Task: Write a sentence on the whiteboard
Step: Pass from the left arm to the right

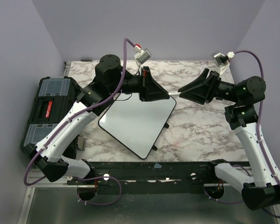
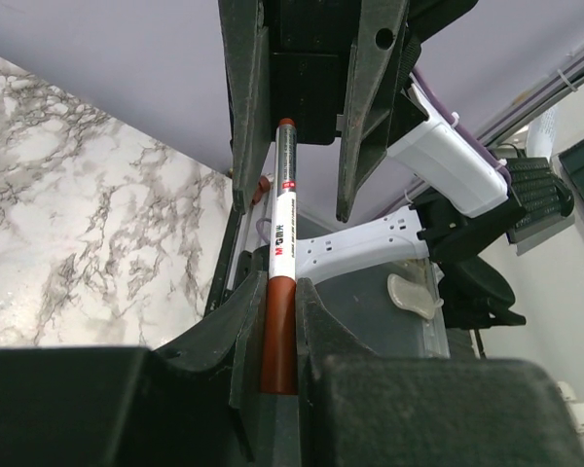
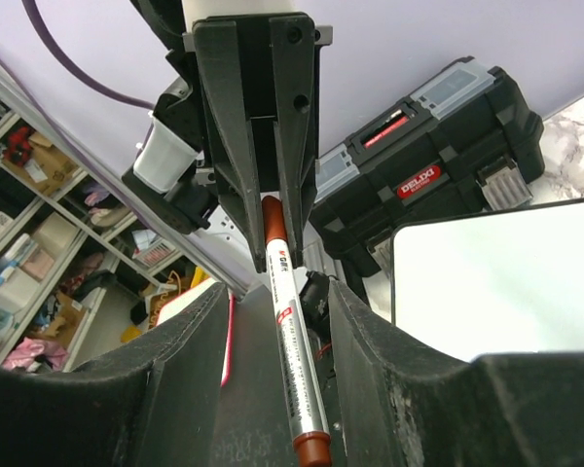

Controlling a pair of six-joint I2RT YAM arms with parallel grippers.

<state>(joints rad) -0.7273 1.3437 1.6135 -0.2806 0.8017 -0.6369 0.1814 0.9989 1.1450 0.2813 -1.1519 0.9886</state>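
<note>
The whiteboard [image 1: 137, 123] lies tilted on the marble table, and its white face shows no red sentence. It also shows in the right wrist view [image 3: 496, 282]. The two grippers face each other tip to tip above the board's far corner. My left gripper [image 1: 165, 95] [image 2: 277, 302] is shut on the red cap end of a marker [image 2: 280, 243]. The marker [image 3: 297, 370] is white and silver and runs across into my right gripper [image 1: 182, 92] [image 3: 277, 292]. That gripper's jaws stand wide apart around the barrel without touching it.
A black toolbox [image 1: 49, 109] with clear lid compartments sits on the table's left end and also shows in the right wrist view [image 3: 438, 165]. Purple cables loop over both arms. The marble table [image 1: 200, 130] extends to the right of the board.
</note>
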